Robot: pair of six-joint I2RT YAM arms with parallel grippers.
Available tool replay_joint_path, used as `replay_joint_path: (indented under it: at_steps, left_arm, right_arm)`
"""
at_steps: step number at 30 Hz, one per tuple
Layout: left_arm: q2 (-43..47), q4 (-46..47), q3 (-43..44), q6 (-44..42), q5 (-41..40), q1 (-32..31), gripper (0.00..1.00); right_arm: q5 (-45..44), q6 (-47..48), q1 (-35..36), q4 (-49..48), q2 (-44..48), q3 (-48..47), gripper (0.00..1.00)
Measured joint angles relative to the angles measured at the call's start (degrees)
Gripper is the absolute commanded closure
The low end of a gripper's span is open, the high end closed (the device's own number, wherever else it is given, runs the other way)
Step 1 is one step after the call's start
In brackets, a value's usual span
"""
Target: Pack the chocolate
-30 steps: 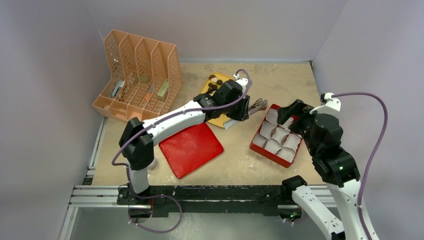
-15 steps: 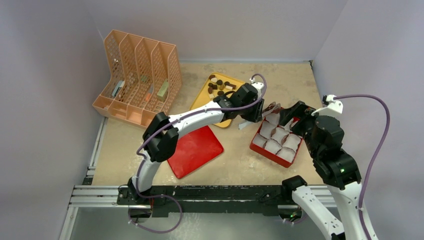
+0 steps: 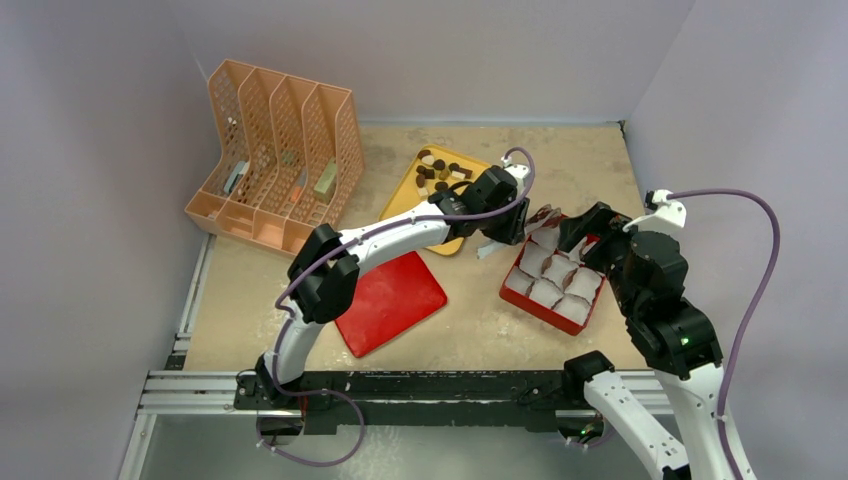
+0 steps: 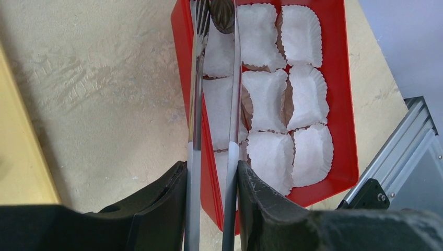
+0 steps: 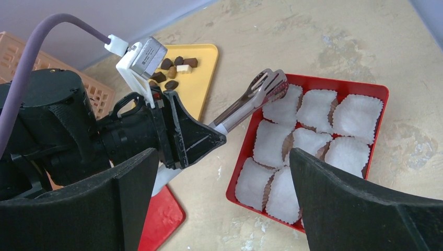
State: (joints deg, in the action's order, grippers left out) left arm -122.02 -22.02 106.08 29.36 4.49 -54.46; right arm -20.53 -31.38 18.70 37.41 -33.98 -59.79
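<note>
Chocolate mostly unpacked — by the look of it, the first piece is only now reaching the box.
The left gripper is clamped on metal tongs, whose tips pinch what looks like one dark piece over a cup beside the red box rim. Every white paper cup in sight is empty, and the rest of the chocolate lies on the yellow tray nearby. The right gripper gapes wide, holding nothing, high over the box — tight quarters there, though bare table shows between box and tray.
</note>
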Motion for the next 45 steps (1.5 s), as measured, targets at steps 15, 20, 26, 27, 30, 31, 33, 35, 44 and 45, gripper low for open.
replay_joint_path:
  at_steps: [15, 20, 26, 27, 30, 31, 33, 35, 44, 45]
  left_arm:
    - [0.00, -0.13, 0.22, 0.00, -0.24, -0.02, 0.63]
    - [0.00, -0.17, 0.22, 0.00, -0.24, -0.07, 0.65]
    - [1.44, -1.79, 0.20, -0.02, -1.77, -0.11, 0.66]
    - [2.16, -2.23, 0.20, -0.04, -2.16, -0.11, 0.65]
    - [5.20, -3.52, 0.07, -0.46, -4.11, -0.11, 0.66]
    - [6.54, -3.76, -0.04, -0.57, -4.96, -0.11, 0.66]
    - [9.11, -4.28, -0.52, -0.90, -6.82, -0.11, 0.66]
    - [11.89, -5.11, -1.38, -1.14, -9.11, -0.11, 0.66]
    - [18.53, -10.84, -7.65, -1.44, -19.10, 0.07, 0.66]
    - [18.69, -11.50, -8.59, -1.44, -19.85, 0.07, 0.66]
  right_arm:
    - [0.00, 0.07, 0.00, 0.02, 0.00, 0.00, 0.03]
    - [0.02, 0.02, 0.00, 0.00, 0.00, 0.00, 0.03]
    - [0.07, -0.04, 0.00, -0.02, -0.04, 0.00, 0.03]
    - [0.07, -0.04, 0.00, -0.04, -0.09, 0.00, 0.03]
    - [0.13, -0.04, 0.00, -0.24, -0.28, 0.00, 0.03]
    - [0.17, -0.04, 0.00, -0.33, -0.39, 0.00, 0.03]
    - [0.28, -0.04, 0.00, -0.44, -0.85, 0.00, 0.03]
    - [0.37, -0.04, 0.00, -0.44, -1.29, 0.00, 0.03]
    - [0.50, -0.04, 0.00, -0.46, -1.68, 0.00, 0.03]
    - [0.48, -0.04, 0.00, -0.46, -1.68, 0.00, 0.03]
